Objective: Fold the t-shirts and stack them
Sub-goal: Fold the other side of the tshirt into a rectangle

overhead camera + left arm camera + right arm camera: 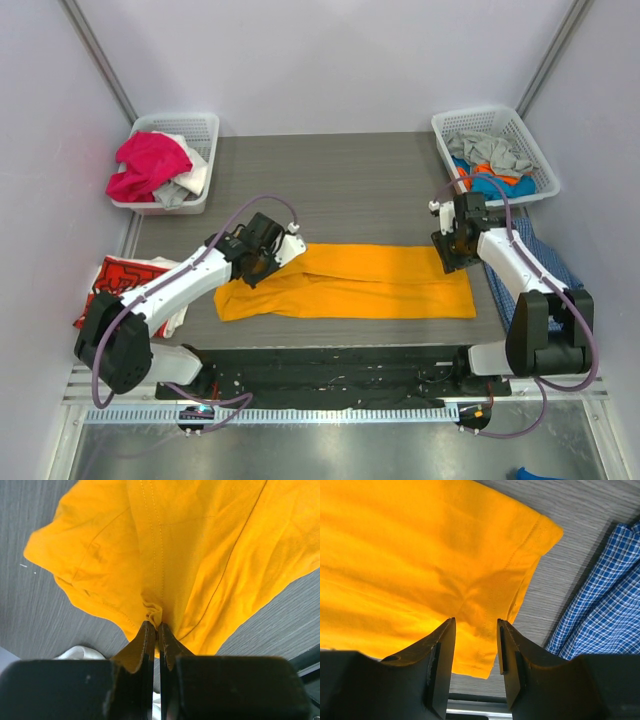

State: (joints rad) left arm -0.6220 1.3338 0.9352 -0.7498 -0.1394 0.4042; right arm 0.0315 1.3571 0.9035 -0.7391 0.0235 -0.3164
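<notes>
A bright orange-yellow t-shirt (350, 282) lies folded into a long strip across the middle of the table. My left gripper (262, 258) is shut on a bunched bit of its left end (155, 611), the cloth pinched between the fingertips. My right gripper (458, 246) hangs over the strip's right end with its jaws open and nothing between them; the orange hem (525, 555) lies flat below them. A red t-shirt with white print (125, 278) lies at the table's left edge, partly under the left arm.
A white basket (200, 130) at the back left holds pink and white clothes. Another white basket (530, 150) at the back right holds grey, blue and orange clothes. A blue checked cloth (545, 258) (605, 615) lies to the right of the strip, beside the right arm.
</notes>
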